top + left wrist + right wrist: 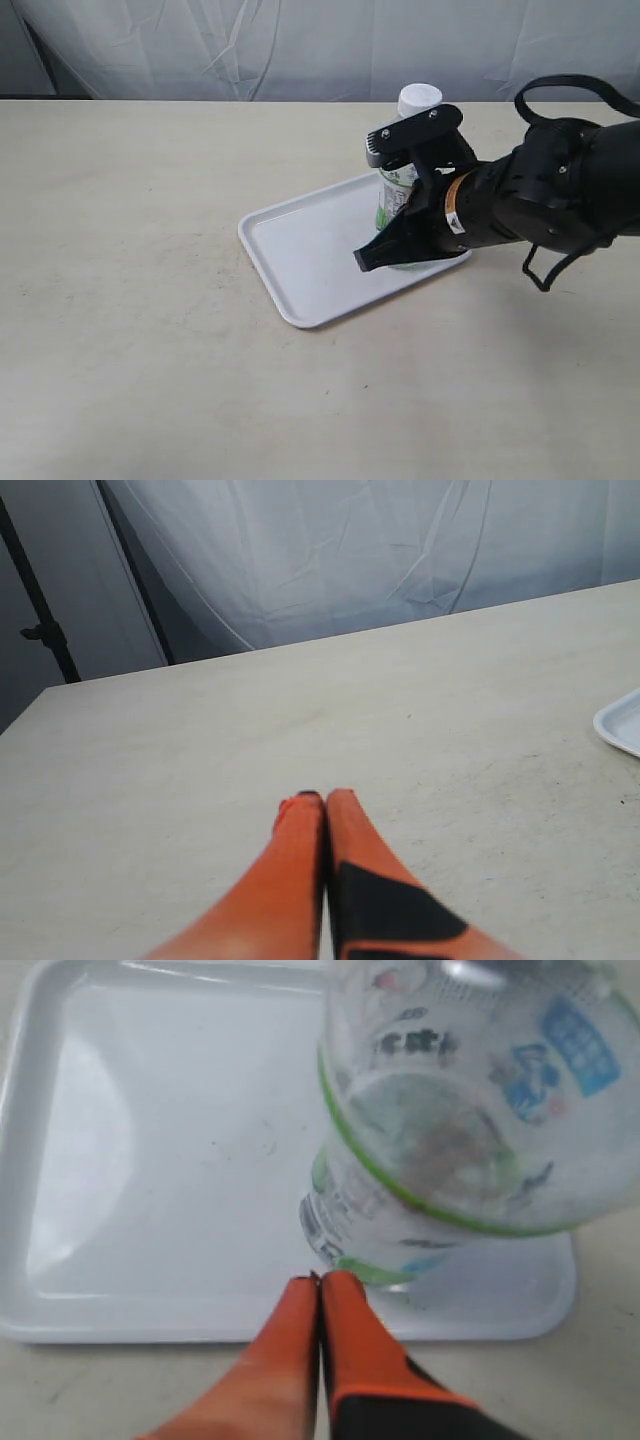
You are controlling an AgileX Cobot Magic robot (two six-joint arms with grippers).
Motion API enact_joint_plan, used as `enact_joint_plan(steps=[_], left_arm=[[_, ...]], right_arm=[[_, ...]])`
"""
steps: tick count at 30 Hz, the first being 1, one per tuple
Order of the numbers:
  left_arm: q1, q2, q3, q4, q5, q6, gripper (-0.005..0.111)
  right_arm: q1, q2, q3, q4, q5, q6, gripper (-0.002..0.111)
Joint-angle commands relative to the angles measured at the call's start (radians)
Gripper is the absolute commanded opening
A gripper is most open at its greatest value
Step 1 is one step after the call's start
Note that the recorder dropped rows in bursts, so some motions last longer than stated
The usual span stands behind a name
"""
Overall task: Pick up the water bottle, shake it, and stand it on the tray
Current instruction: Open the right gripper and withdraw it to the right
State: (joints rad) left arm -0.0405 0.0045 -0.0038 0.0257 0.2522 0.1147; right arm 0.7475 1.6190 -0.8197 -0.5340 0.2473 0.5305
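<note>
The water bottle [396, 189] stands upright on the white tray [300, 250], near the tray's right-hand edge, its white cap [419, 98] showing above my right arm. In the right wrist view the bottle [450, 1130] fills the space just past my right gripper [320, 1278]. That gripper's orange fingers are shut against each other with nothing between them, their tips over the tray's rim [150, 1315] beside the bottle's base. In the exterior view the right gripper [366, 258] hangs low in front of the bottle. My left gripper [323, 796] is shut and empty over bare table.
The tray lies at an angle on a wide beige table [130, 300], and a white curtain [300, 40] hangs behind it. One corner of the tray [622, 723] shows at the edge of the left wrist view. The left arm is out of the exterior view.
</note>
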Motion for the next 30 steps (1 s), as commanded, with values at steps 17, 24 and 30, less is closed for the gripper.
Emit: enact_joint_plan(steps=[17,24,30], left_arm=[[0.0,-0.005,0.004,0.002,-0.013,-0.002,0.0],[0.0,-0.005,0.004,0.002,-0.013,-0.002,0.0],[0.0,-0.005,0.004,0.002,-0.013,-0.002,0.0]], right_arm=[[0.051,-0.566,0.21,0.331,0.347,0.045,0.003],[0.051,-0.903,0.276,0.679,0.533,0.045,0.003],[0.051,-1.074,0.276,0.692,0.687,0.045,0.003]])
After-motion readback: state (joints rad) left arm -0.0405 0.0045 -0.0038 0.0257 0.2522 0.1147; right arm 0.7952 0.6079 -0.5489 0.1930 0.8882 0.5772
